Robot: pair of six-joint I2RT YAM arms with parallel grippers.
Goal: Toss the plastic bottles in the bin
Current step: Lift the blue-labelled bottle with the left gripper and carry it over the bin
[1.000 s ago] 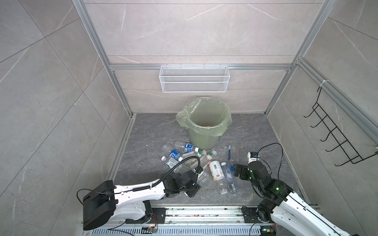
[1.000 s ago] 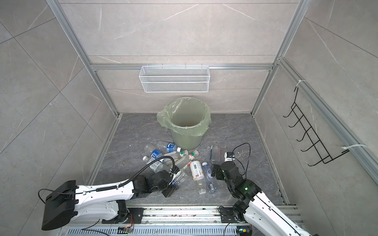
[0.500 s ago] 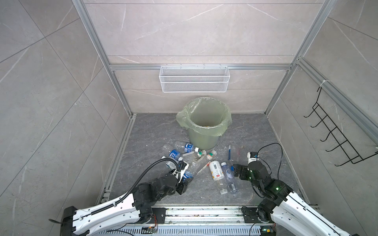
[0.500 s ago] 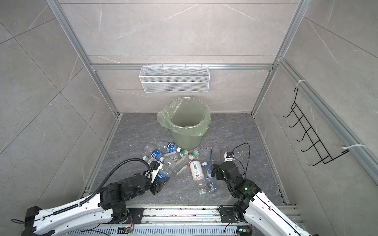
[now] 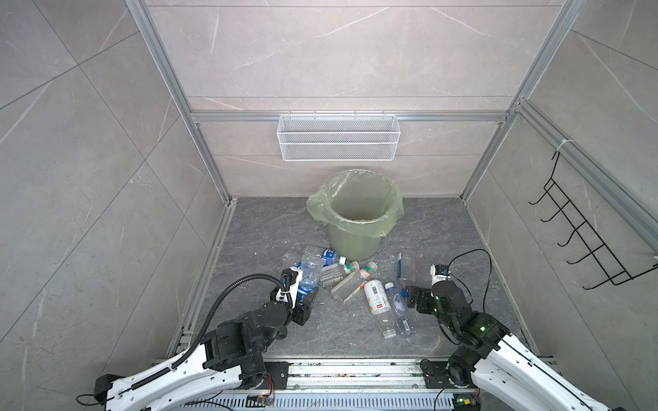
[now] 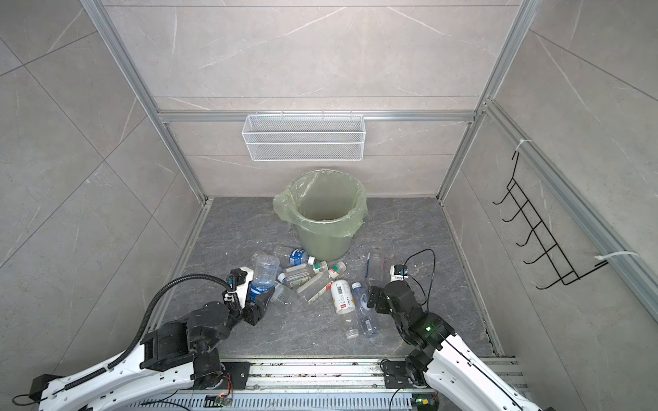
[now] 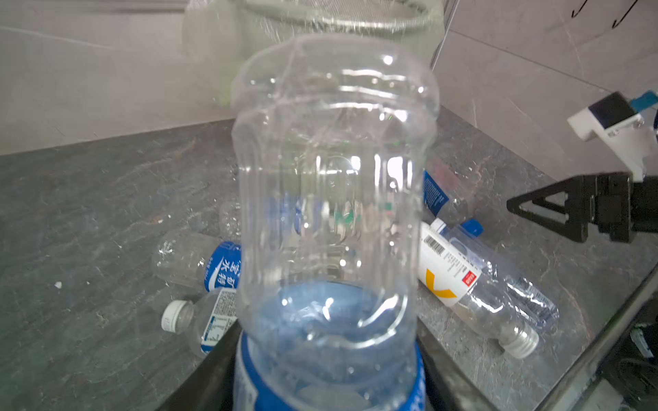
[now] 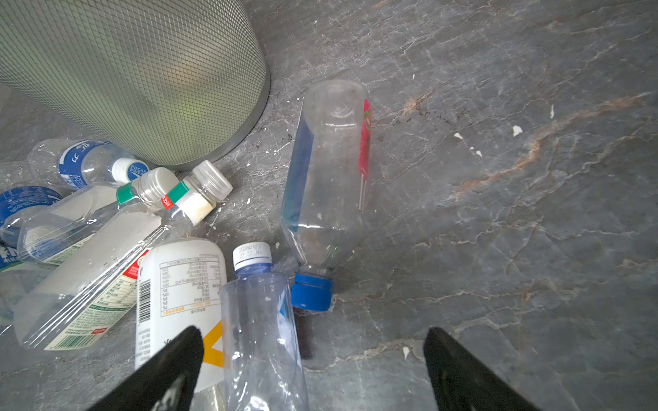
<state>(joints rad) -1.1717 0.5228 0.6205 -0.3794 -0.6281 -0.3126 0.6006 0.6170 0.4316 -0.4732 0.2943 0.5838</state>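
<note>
The left gripper (image 5: 299,293) is closed tightly on a clear bottle with a blue label (image 5: 309,272). The bottle is gripped around the label, and its clear base is pointed towards the bin (image 5: 350,236). In the left wrist view the middle of the frame is filled by this bottle, and the blurred rim of the bin is seen beyond its base. The left arm (image 5: 249,331) is folded back, with its elbow out to the front left beyond the tabletop's edge and its wrist angled upward. The held bottle is placed at the near left of the bin, at the left edge of the heap of plastic bottles (image 5: 347,281) that is spread just in front of the bin.

The right gripper (image 5: 411,298) is spread wide and nothing is held in it. In the right wrist view its black fingers (image 8: 171,363) are seen well apart. A bluish clear bottle with a white cap (image 8: 261,334) is laid between them, beside the opaque white bottle (image 8: 179,284). Whether either bottle is touched cannot be told. A clear bottle with a blue cap (image 8: 325,185) is laid just beyond, its base turned towards the bin. The right arm (image 5: 473,327) is bent at the elbow at the near right of the bin, with its wrist dipped towards the heap.

The bin is set upright at the back of the tabletop.
</note>
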